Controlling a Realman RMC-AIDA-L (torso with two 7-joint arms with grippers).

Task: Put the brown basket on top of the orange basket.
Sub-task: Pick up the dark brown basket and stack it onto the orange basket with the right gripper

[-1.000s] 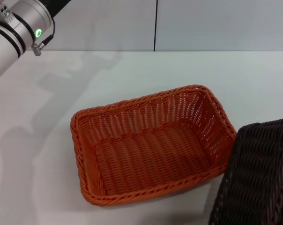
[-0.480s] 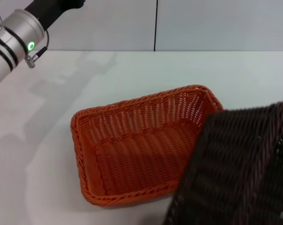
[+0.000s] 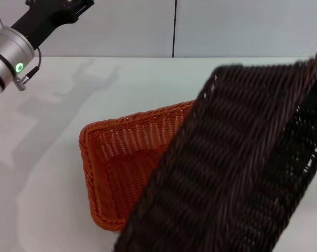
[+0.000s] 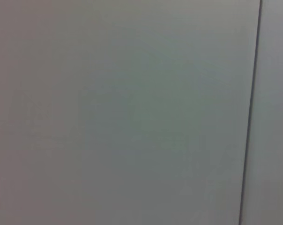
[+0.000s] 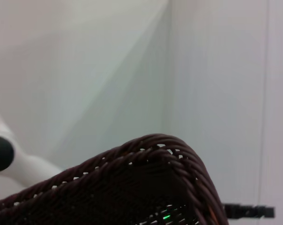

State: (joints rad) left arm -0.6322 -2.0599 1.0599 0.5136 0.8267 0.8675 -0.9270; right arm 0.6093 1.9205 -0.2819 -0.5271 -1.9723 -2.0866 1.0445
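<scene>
Status: transfer in progress. Compared with one second ago, the brown basket (image 3: 237, 163) has moved from the right edge of the head view, low beside the orange basket (image 3: 122, 157), to a raised, steeply tilted pose that covers most of the orange basket's right half. Half a second ago it overlapped only the near right corner. Judgement: the carry phase is under way and the load is approaching a position above the target; levelling and lowering remain to be done.

Location of task items: the orange basket rests on the white counter (image 3: 48, 173), open side up, its left end and part of its floor visible. The brown basket is off the counter, its outer side wall toward the head camera.

Right jaws: not visible in any view. The right wrist view shows the braided rim of the brown basket (image 5: 146, 159) close below the camera, so the jaws are judged to hold that rim; their opening cannot be told.

Left arm (image 3: 22, 37): raised at the far left, well apart from both baskets, and it has swung further outward over the last second. Its jaws' state cannot be told.

View differences: only the head view shows the two baskets' relation. The left wrist view shows only a plain wall with one dark seam.
</scene>
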